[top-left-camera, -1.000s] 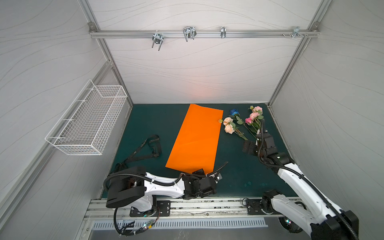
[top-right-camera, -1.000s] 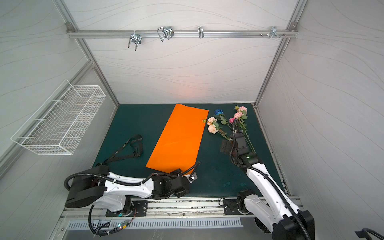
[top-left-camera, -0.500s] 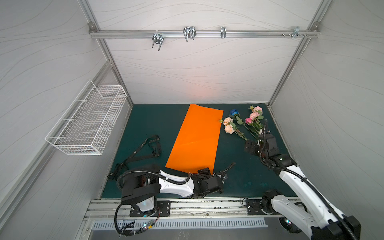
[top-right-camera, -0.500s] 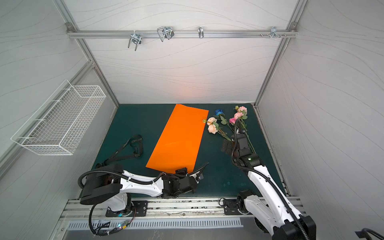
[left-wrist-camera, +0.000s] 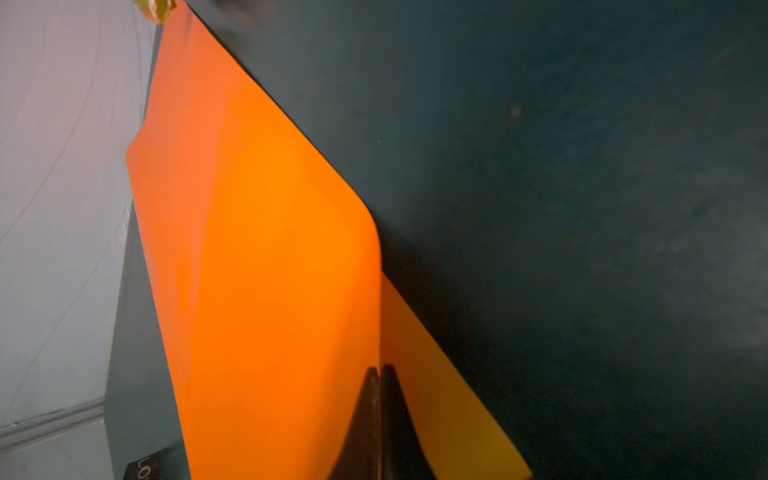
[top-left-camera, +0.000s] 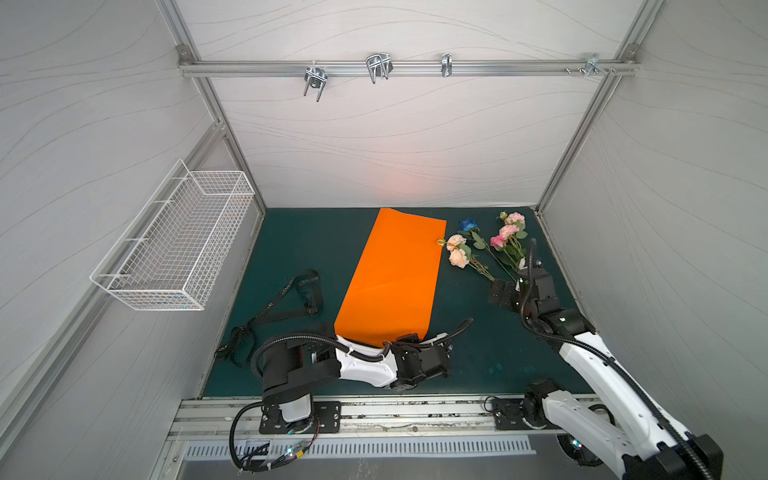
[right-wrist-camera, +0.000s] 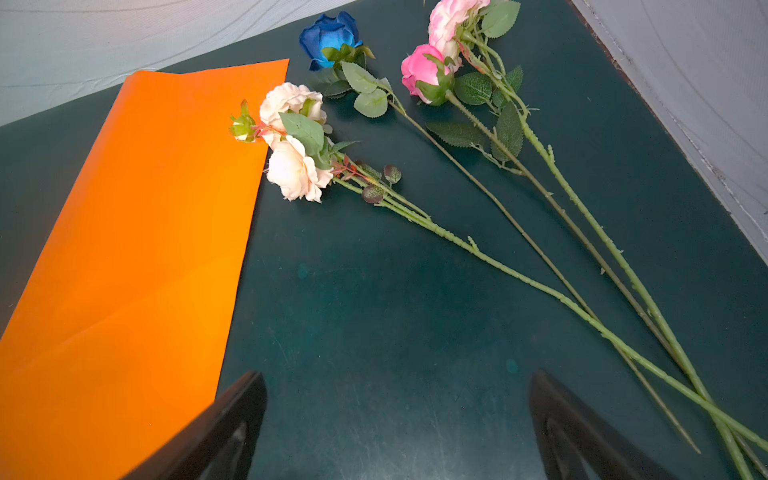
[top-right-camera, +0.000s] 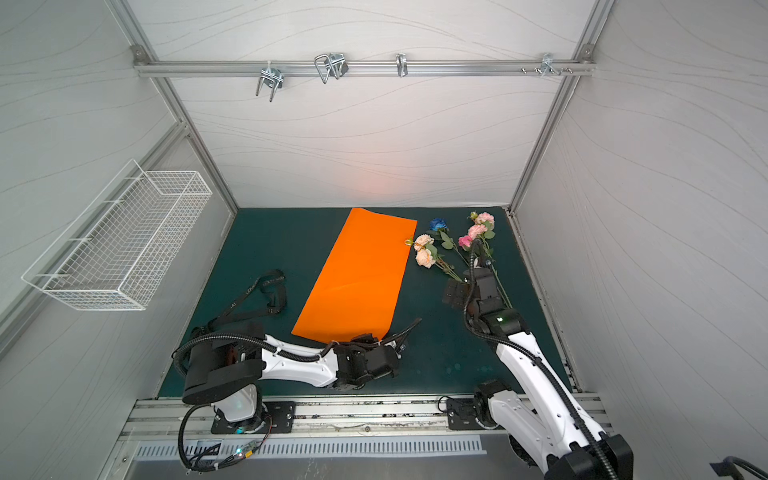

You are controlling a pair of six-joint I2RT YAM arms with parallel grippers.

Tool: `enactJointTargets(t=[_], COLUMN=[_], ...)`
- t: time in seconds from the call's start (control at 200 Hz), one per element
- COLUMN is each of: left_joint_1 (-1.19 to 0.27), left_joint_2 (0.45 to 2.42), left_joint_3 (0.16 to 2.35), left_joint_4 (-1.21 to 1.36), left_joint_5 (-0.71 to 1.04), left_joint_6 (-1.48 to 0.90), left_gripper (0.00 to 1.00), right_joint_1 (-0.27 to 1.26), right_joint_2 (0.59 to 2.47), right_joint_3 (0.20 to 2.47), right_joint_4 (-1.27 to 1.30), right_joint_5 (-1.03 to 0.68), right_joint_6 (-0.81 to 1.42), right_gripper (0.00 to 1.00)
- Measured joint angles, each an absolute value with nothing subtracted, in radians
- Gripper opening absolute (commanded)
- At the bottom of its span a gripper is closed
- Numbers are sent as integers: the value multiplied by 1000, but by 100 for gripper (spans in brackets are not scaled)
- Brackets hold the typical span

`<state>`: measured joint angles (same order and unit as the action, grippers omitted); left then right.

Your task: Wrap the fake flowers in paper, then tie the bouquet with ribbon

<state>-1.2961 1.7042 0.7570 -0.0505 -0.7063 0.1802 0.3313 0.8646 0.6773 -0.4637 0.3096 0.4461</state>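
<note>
Left arm [top-left-camera: 361, 368] and right arm [top-left-camera: 582, 353] are white with black joints [top-left-camera: 557, 322] and ribbed black cable hoses [top-left-camera: 291, 338].

An orange wrapping paper [top-left-camera: 390, 274] lies on the dark green counter [top-left-camera: 316, 241]. Left of the paper, apart from it, lies a tangled black lettered ribbon [top-left-camera: 286, 307]; farther left, a white wire basket [top-left-camera: 174, 249] hangs on the wall.

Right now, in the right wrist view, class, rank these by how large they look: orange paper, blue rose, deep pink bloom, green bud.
1. orange paper, largest by far
2. blue rose and deep pink bloom look alike; not ranked apart
3. green bud, smallest
</note>
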Motion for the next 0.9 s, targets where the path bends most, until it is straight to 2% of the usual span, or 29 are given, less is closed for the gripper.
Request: enactJointTargets(t=[0.225, 0.635, 0.77, 0.9], left_joint_1=[-1264, -1131, -1044, -967], left_joint_2=[1671, 1463, 1349, 1232], left_joint_3=[770, 831, 857, 857], left_joint_4=[-53, -129, -181, -214], left_joint_5=[-728, -682, -646, -624], left_joint_6=[179, 50, -41, -128], left_gripper=[0, 0, 0, 0], right_joint_1=[331, 340, 395, 513], right_joint_2=[865, 892, 934, 1008], right_joint_3=[677, 646, 625, 630], right_joint_4=[-463, -458, -457, -442], right_joint_5=[286, 144, 95, 83], right_joint_6=[447, 458, 470, 476], right_gripper=[99, 99, 99, 99])
